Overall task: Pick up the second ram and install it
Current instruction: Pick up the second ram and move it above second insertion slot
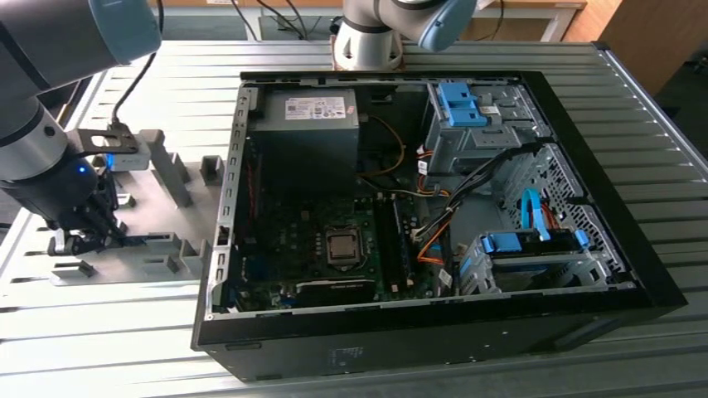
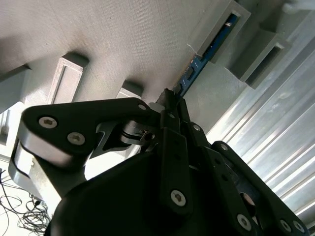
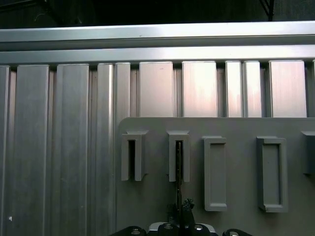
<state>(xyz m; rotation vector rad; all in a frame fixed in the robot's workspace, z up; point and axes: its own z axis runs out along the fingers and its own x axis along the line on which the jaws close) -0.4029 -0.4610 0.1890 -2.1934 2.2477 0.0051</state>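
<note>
exterior view: the tool (image 1: 86, 240) sits low over the holder plate (image 1: 133, 269). second wrist view: it pinches the second ram (image 2: 199, 64). first wrist view: the second ram stands in a holder slot (image 3: 172, 157) just ahead; a skewed pull could jam it.

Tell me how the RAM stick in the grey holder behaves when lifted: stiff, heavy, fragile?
The second ram looks thin and flat, so probably stiff and light. It stands on edge in a grey holder slot, so a tilted pull may jam it. The gripper clamps its thin body; it could slip.
</note>
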